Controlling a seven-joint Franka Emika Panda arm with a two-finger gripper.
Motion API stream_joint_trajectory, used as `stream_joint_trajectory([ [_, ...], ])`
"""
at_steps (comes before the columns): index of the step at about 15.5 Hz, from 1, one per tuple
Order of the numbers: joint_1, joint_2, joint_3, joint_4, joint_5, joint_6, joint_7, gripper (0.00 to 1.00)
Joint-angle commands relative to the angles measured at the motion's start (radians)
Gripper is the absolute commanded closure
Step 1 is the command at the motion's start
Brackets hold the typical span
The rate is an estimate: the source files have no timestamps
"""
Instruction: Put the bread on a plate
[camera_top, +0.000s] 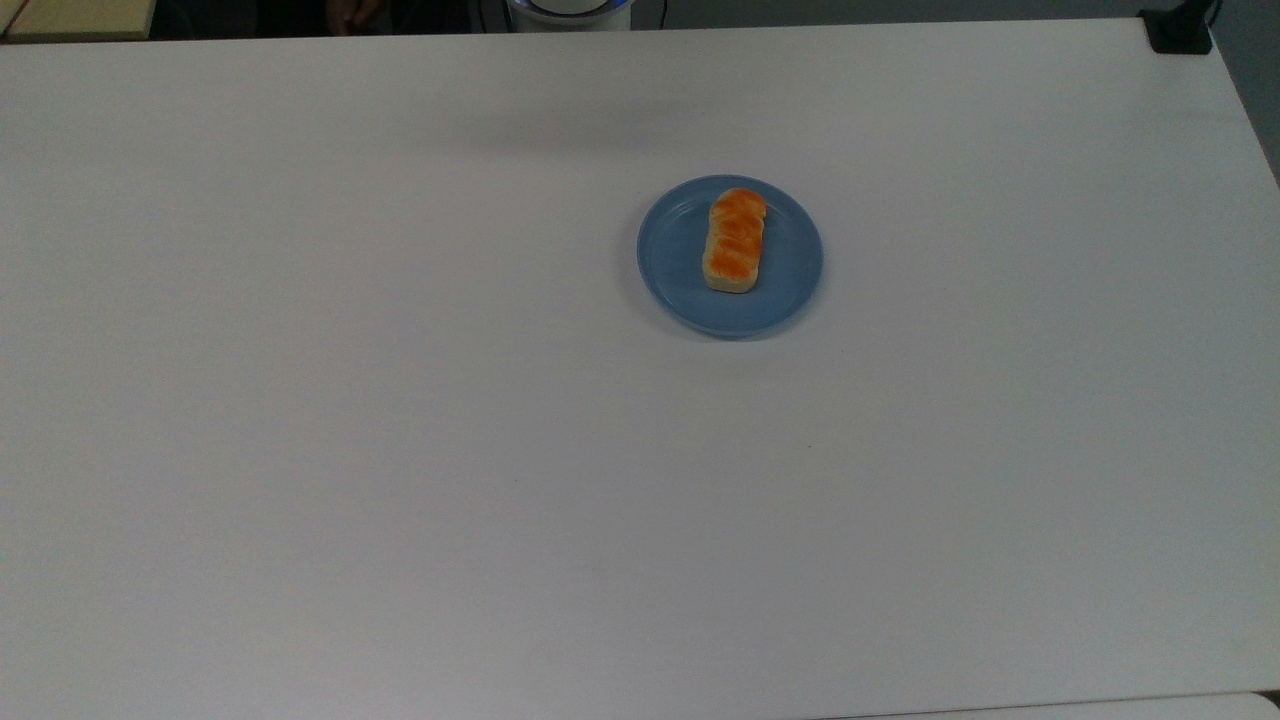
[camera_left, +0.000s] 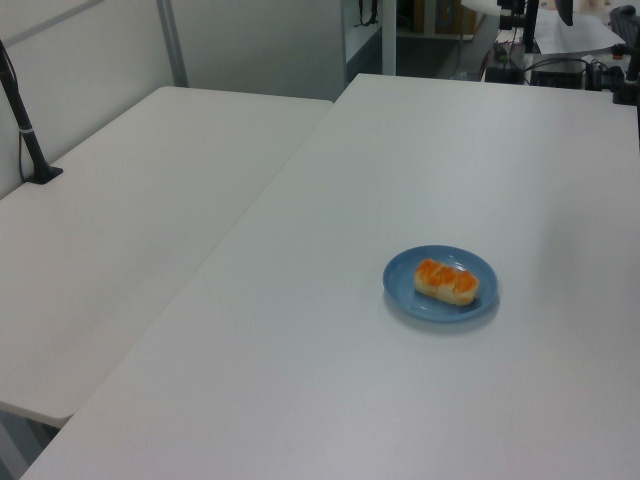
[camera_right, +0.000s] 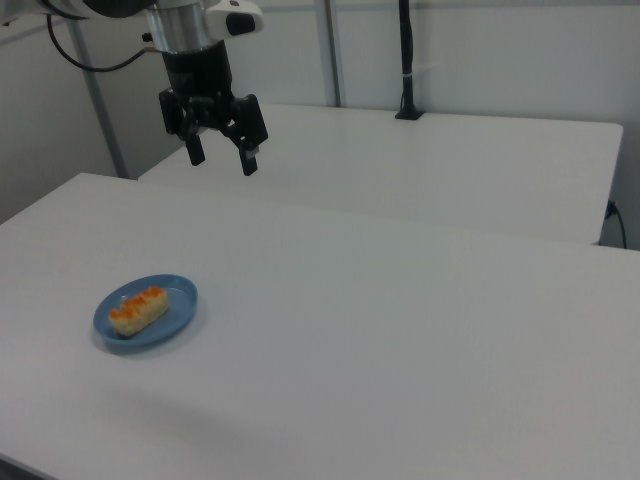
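Round matte light-blue plate (camera_right: 146, 311), lower left of right view; small oblong orange-brown glazed bread (camera_right: 139, 309) laid flat on it. Judged light, soft, crushable; best held across pale long sides. Black two-finger gripper (camera_right: 221, 154), upper left, raised, jaws parted, empty.

The bread (camera_top: 736, 241) has a glossy orange-brown crust on top and paler, matt beige sides, while the plate (camera_top: 672, 260) beneath it looks like smooth, matt light-blue plastic with faint rings moulded into its rim. The table (camera_top: 400, 450) is a smooth white laminate with a dull, even sheen. The gripper (camera_right: 222, 158) looks like black, matt hard plastic, mounted under a white glossy arm casing (camera_right: 200, 12).
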Motion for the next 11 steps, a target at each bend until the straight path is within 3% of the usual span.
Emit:
stream_joint_trajectory([
  [1,-0.021,-0.004,0.024,0.017,0.013,-0.021,-0.007,0.00],
  [11,-0.021,-0.001,0.020,0.015,0.024,-0.015,-0.013,0.00],
])
